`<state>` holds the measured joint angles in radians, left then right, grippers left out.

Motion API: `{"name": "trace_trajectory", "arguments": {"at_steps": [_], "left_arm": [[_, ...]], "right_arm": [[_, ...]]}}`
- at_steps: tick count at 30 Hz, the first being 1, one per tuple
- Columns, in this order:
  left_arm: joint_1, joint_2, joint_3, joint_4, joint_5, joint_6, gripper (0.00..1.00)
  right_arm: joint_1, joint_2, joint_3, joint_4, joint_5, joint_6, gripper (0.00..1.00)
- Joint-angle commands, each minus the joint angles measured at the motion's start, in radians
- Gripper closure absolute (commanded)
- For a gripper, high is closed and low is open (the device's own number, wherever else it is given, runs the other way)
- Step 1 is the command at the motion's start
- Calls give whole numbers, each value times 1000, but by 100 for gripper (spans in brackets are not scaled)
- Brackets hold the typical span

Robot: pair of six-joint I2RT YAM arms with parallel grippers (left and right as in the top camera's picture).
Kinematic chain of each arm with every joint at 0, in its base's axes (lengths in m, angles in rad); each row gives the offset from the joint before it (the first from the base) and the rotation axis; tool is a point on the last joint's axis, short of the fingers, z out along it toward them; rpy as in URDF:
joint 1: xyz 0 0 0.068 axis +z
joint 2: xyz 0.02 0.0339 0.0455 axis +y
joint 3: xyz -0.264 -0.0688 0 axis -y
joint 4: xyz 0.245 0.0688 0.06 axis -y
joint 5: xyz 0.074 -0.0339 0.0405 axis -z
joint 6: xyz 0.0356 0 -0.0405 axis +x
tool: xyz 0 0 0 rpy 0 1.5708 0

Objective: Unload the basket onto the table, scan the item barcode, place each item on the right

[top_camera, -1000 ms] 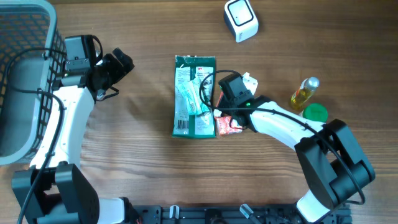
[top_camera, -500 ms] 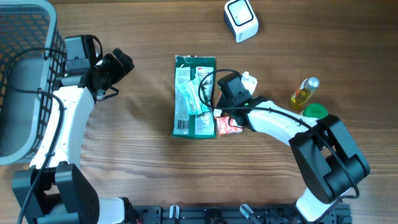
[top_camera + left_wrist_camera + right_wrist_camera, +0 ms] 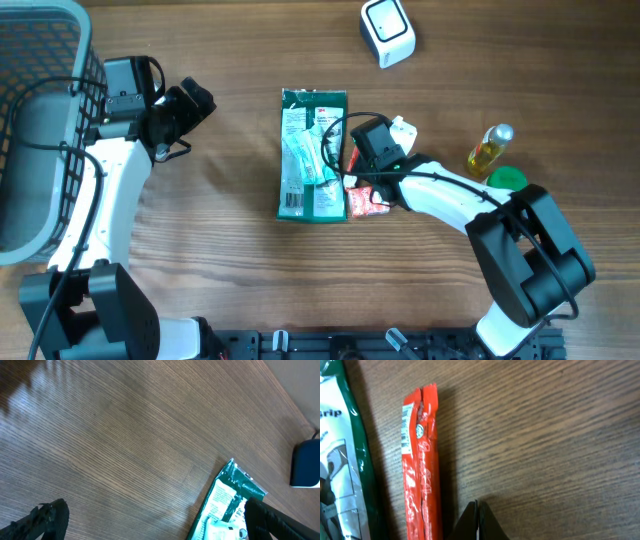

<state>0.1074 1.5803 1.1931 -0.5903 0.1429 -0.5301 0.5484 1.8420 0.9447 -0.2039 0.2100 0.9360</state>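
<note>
Table (image 3: 230,270): brown wood grain, carrying everything below
Basket (image 3: 85,60): grey mesh, at the far left corner, just beside the left arm's wrist
Left arm (image 3: 105,200): white, rising along the left side, well apart from all the goods
Right arm (image 3: 450,200): white with a black base, reaching in from the right towards the middle of the table
Left claw (image 3: 192,103): fingers spread wide with nothing between them, over bare wood between the basket and the green packet
Right claw (image 3: 476,515): fingers pressed together into one point and pinching nothing; the tip sits just right of the red packet with a strip of wood showing between; whether it touches the table I cannot tell
Green packet (image 3: 312,155): flat in the middle of the table, long side running away from the robot, white label with a barcode at its near left corner
Scanner (image 3: 387,32): small white block at the far edge, well apart from both packets
Bottle (image 3: 488,150): yellow liquid, silver cap, beyond the right arm
Red packet (image 3: 422,460): thin stick lying flat, just beside the green packet's right edge
Green lid (image 3: 506,180): round, just beside the bottle
</note>
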Motion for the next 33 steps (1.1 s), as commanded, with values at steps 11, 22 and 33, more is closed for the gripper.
{"name": "trace_trajectory", "arguments": {"at_steps": [11,22,33], "left_arm": [[2,4,5,3,-6,-9,0],[2,4,5,3,-6,-9,0],[2,4,5,3,-6,-9,0]], "right_arm": [[-13,-130,37,-417,-183,-58,94],[-14,-131,72,-621,-542,-329,91],[-14,-131,77,-647,-594,-437,69]]}}
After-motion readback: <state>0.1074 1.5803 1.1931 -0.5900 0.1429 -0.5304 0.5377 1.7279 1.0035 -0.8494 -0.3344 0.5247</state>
